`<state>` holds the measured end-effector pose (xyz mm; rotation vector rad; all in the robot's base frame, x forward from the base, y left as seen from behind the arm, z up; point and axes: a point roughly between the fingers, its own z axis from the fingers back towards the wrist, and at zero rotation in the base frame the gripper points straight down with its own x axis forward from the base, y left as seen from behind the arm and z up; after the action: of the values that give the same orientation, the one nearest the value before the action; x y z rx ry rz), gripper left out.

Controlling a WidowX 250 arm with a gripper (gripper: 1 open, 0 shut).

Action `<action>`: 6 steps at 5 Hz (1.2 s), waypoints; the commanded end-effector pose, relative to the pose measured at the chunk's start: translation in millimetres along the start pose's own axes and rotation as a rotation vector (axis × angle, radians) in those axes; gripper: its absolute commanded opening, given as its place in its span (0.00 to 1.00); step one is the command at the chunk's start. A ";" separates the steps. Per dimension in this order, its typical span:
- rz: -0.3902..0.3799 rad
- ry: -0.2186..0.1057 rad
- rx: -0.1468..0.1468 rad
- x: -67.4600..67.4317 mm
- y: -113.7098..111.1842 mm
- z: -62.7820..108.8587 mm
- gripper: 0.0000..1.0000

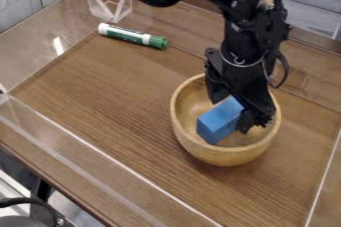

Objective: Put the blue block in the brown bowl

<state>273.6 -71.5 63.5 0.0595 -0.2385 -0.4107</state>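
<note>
The blue block [218, 122] lies tilted inside the brown bowl [221, 157], a round wooden bowl at the right of the wooden table. My black gripper [236, 108] reaches down into the bowl from above, right over the block. Its fingers [258, 113] stand apart, one at the block's upper left and one to its right. The block appears to rest on the bowl's inner floor rather than hang from the fingers. The arm hides the bowl's back rim.
A green-and-white marker [131, 37] lies at the back left of the table. Behind it stands a clear plastic stand [112, 6]. Low clear walls [80, 146] border the table at the front left and along the edges.
</note>
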 end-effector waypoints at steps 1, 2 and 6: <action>-0.002 -0.024 0.000 5.9 -2.7 7.2 1.00; 0.003 -0.013 -0.002 3.9 -4.4 6.3 1.00; 0.037 0.023 -0.008 -1.9 -8.1 1.9 1.00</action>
<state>264.7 -73.7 55.6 0.0565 -0.1836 -0.3621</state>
